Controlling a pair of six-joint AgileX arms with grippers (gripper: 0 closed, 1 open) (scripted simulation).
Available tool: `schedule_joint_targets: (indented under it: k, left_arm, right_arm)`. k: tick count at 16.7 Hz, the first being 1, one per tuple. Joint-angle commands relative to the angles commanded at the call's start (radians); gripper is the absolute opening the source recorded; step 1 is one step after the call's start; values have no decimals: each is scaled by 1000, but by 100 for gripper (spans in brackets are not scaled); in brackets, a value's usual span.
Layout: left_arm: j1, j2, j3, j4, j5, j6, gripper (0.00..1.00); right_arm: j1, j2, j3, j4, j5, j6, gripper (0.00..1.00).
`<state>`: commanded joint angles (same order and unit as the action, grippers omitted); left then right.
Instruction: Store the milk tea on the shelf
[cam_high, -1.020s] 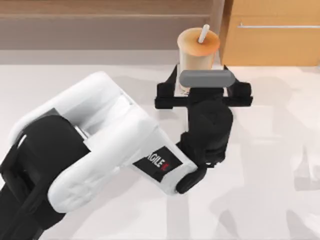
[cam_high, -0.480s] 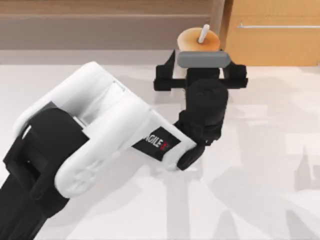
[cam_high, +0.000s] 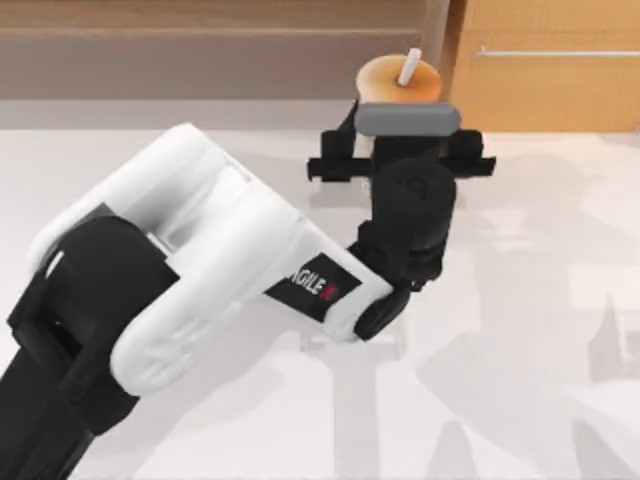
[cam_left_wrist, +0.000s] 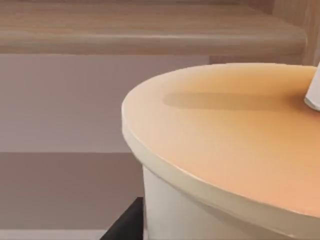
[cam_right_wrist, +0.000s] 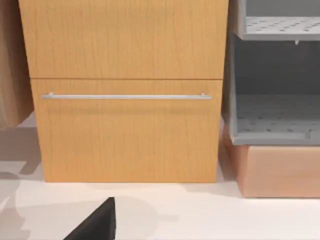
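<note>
Top view: left arm reaches diagonally across the white bench (cam_high: 520, 380) toward the back edge. Left tool (cam_high: 398, 150) sits w/ its fingers either side of the milk tea (cam_high: 398, 78), grey camera bar just in front of the cup. Fingers look spread slightly wider than the cup; can't confirm contact from above, so can't tell if it's gripping or let go.

Milk tea stands upright at the bench's back edge, right in front of the shelf (cam_high: 200, 55), near that unit's upright side panel (cam_high: 434, 30). Orange top and white straw (cam_high: 408, 66) visible from above; cup body mostly hidden behind the tool.

Left wrist view adds detail the top view lacks: orange lid (cam_left_wrist: 230, 135) very close up, pale cup wall (cam_left_wrist: 180, 210) below the rim, straw (cam_left_wrist: 314, 92) at the frame edge, shelf boards (cam_left_wrist: 150, 35) and grey-brown recess (cam_left_wrist: 75, 105) straight behind. One dark finger (cam_left_wrist: 127, 225) shows beside the cup wall.

Right wrist view: faces the orange-wood cabinet front (cam_right_wrist: 125, 100) w/ thin silver bar handle (cam_right_wrist: 125, 96), a grey perforated rack (cam_right_wrist: 275, 120) beside it on a wood base, and white bench (cam_right_wrist: 200, 215) below. A dark tip of the right tool (cam_right_wrist: 97, 222) pokes in; its opening can't be told.
</note>
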<state>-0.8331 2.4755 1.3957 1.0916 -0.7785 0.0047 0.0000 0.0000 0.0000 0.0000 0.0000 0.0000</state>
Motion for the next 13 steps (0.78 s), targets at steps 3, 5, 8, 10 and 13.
schedule_joint_targets:
  k: [3,5,8,10,13]
  left_arm:
    - [0,0,0,0,0,0,17]
    - [0,0,0,0,0,0,2]
    - [0,0,0,0,0,0,0]
    - [0,0,0,0,0,0,0]
    - [0,0,0,0,0,0,0]
  right_arm:
    - [0,0,0,0,0,0,100]
    - [0,0,0,0,0,0,100]
    - [0,0,0,0,0,0,100]
    - [0,0,0,0,0,0,100]
    - [0,0,0,0,0,0,100]
